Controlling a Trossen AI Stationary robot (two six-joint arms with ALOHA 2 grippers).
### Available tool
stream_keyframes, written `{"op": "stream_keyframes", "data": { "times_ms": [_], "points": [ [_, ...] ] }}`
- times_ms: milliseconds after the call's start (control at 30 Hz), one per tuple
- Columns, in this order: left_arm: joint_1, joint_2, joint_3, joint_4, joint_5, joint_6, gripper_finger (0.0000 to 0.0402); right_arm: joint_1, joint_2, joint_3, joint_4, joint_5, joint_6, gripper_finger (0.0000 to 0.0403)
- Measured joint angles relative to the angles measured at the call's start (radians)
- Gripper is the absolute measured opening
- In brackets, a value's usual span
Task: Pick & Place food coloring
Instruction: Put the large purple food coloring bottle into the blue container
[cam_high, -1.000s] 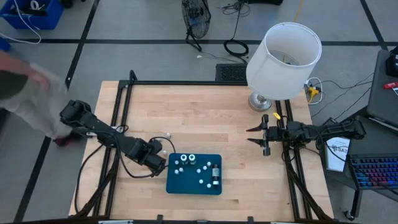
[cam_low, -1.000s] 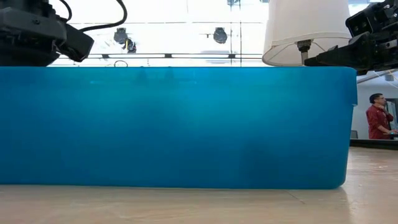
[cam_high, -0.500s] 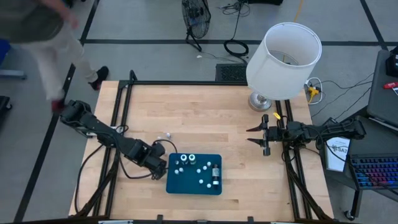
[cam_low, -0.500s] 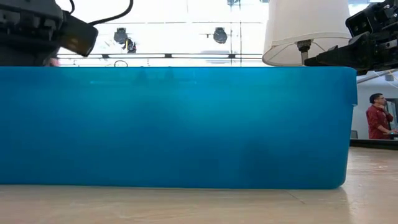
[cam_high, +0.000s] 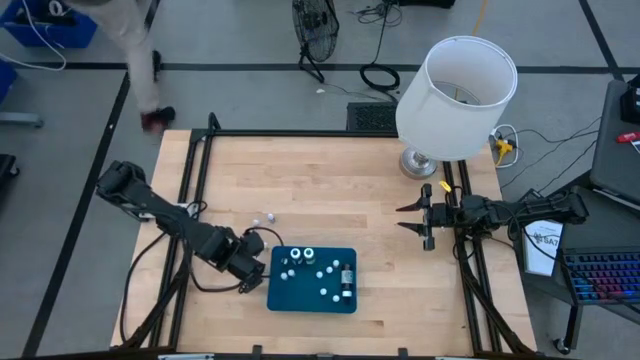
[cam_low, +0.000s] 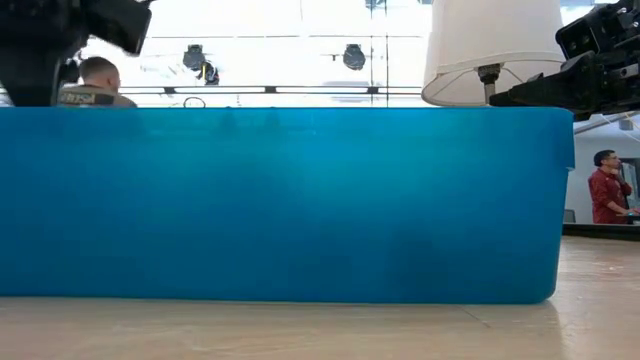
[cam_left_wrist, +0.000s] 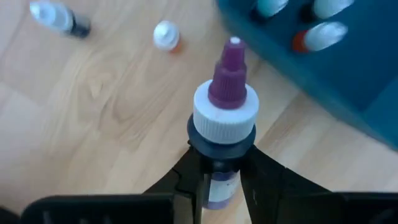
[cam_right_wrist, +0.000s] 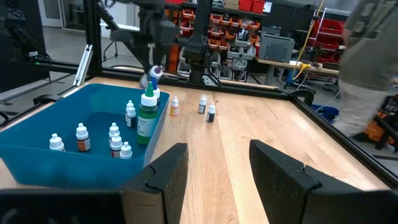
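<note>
The wooden counter (cam_high: 330, 190) carries a white lamp (cam_high: 455, 85) at its far right corner and a blue tray (cam_high: 345, 298) near the front, where several food coloring bottles (cam_high: 322, 271) already stand. The right gripper (cam_high: 422, 222) waits well apart at the counter's right edge, fingers apart and empty. Just beside the tray's left wall, the left gripper (cam_left_wrist: 217, 165) has its fingers clamped under the white collar of a purple-capped bottle (cam_left_wrist: 225, 93), probably so it hangs upright for the tray. Three loose bottles (cam_high: 264, 217) stand on bare wood nearby.
</note>
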Motion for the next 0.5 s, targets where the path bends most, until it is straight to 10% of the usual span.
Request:
{"op": "stream_keyframes", "data": {
  "times_ms": [500],
  "points": [
    [-0.110, 0.000, 0.199, -0.001, -0.234, 0.141, 0.0072, 0.000, 0.000, 0.000, 0.000, 0.000, 0.000, 0.0161]
  ]
}}
